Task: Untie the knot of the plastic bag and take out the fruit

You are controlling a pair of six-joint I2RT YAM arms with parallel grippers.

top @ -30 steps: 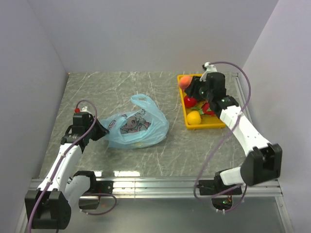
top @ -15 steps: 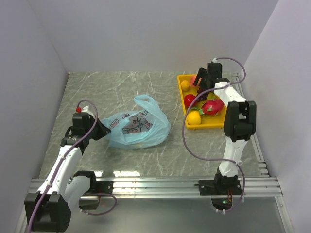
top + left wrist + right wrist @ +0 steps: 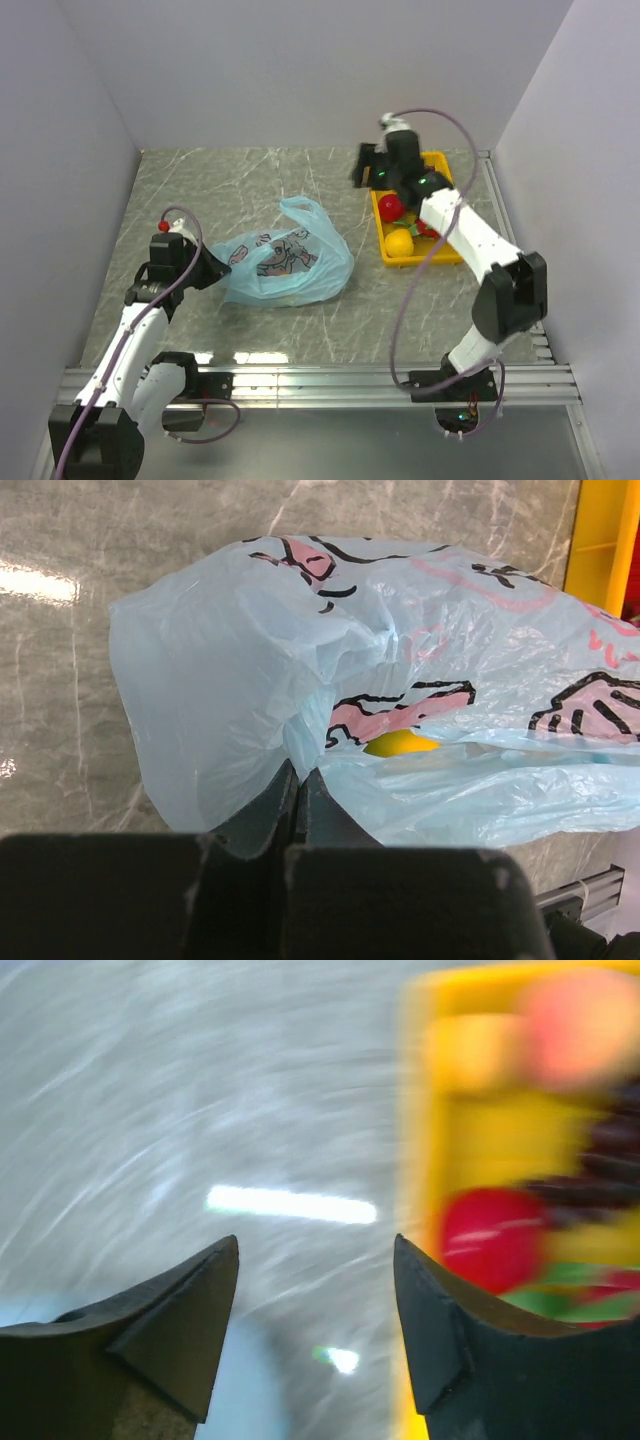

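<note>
The light blue plastic bag [image 3: 288, 265] lies on the table's middle with one handle loop [image 3: 300, 209] standing up loose; no knot is in view. My left gripper [image 3: 207, 270] is shut on the bag's left end, its jaws [image 3: 297, 780] pinching the thin plastic. A yellow fruit [image 3: 400, 744] shows through the bag. My right gripper [image 3: 362, 168] hangs open and empty by the back left corner of the yellow tray [image 3: 378, 212]. In the tray lie a red apple [image 3: 390, 208] and a yellow fruit [image 3: 399, 243]. The blurred right wrist view shows the apple [image 3: 490, 1235] and a peach [image 3: 575, 1025].
Dark grapes [image 3: 610, 1150] and a pink dragon fruit [image 3: 427, 228] also lie in the tray, partly under my right arm. Walls close the table at the left, back and right. A metal rail [image 3: 320, 380] runs along the near edge.
My right gripper let the peach go into the tray and swung left past the tray's back corner, now empty. The left gripper and the bag have hardly moved.
</note>
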